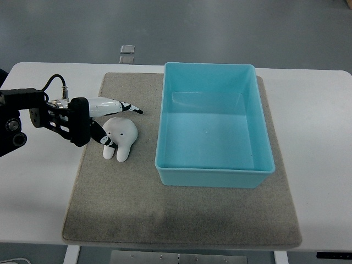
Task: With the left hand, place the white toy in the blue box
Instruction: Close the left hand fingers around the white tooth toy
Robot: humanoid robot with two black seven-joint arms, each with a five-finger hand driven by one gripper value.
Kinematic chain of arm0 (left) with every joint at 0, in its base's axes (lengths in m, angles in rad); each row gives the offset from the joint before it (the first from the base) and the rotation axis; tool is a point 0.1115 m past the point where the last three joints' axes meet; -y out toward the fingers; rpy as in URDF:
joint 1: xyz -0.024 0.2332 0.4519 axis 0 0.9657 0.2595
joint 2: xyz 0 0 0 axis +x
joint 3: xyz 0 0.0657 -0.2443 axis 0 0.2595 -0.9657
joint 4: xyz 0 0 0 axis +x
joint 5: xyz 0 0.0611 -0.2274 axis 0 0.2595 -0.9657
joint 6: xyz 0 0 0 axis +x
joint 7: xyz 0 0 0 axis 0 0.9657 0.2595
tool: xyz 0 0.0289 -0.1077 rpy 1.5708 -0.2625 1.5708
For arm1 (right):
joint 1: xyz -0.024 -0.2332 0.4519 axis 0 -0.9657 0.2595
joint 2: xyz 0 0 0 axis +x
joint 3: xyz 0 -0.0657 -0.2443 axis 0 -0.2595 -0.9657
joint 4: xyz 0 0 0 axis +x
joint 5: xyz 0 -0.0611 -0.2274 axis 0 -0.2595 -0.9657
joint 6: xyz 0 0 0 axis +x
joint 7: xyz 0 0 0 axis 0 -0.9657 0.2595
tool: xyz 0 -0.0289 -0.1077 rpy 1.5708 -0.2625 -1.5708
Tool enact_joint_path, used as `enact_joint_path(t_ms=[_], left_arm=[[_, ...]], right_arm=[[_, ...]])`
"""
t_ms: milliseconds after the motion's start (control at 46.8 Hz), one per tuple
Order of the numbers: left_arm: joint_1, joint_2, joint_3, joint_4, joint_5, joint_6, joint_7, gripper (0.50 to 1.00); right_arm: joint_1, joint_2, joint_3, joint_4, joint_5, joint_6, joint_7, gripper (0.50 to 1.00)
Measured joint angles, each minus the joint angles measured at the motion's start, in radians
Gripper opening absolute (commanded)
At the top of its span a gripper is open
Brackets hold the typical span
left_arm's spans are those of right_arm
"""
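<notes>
Left hand (107,118) seemingly touching white toy (121,137)

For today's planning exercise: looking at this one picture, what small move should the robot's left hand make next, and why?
Probably close the fingers around the white tooth-shaped toy. The left hand sits at the toy's left side on the grey mat, fingers spread and not yet gripping, and the light blue plastic box is empty.

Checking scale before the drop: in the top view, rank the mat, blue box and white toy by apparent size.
1. Grey mat, largest.
2. Blue box, covering much of the mat's right half.
3. White toy, smallest, lying beside the left hand.
</notes>
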Motion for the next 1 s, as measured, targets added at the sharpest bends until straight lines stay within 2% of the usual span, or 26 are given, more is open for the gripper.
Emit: enact_joint_path(t_ms=[128,235,321,406,470,534,577,641,769,1004], left_arm=[[0.0,-0.001,0.003,0.0,0.003,0.0,0.0,0.966],[0.0,-0.001,0.005,0.0,0.004,0.0,0.0,0.93],[0.0,-0.001,0.005,0.0,0.005,0.0,0.0,0.881],[0.0,-0.002,0.01,0.0,0.005,-0.001,0.0,0.784],[0.0,-0.002,0.014,0.0,0.009,-0.001,0.0,0.684],[0.0,-0.003,0.014,0.0,0.019,-0.001,0.0,0.658],[-0.001,-0.003,0.014,0.0,0.024,-0.001,0.0,0.624],[-0.001,-0.003,0.014,0.0,0.025,-0.001,0.0,0.613],[-0.003,-0.002,0.014,0.0,0.025,0.0,0.0,0.501],[-0.011,-0.001,0.014,0.001,0.025,0.0,0.001,0.5]], right_arm=[[0.0,0.0,0.0,0.0,0.0,0.0,0.0,0.936],[0.0,0.0,0.0,0.0,0.0,0.0,0.0,0.936],[0.0,0.0,0.0,0.0,0.0,0.0,0.0,0.936],[0.0,0.0,0.0,0.0,0.0,0.0,0.0,0.936],[0.0,0.0,0.0,0.0,0.0,0.0,0.0,0.936],[0.0,0.0,0.0,0.0,0.0,0.0,0.0,0.936],[0.0,0.0,0.0,0.0,0.0,0.0,0.0,0.936],[0.0,0.0,0.0,0.0,0.0,0.0,0.0,0.936],[0.0,0.0,0.0,0.0,0.0,0.0,0.0,0.936],[0.0,0.0,0.0,0.0,0.0,0.0,0.0,0.936]])
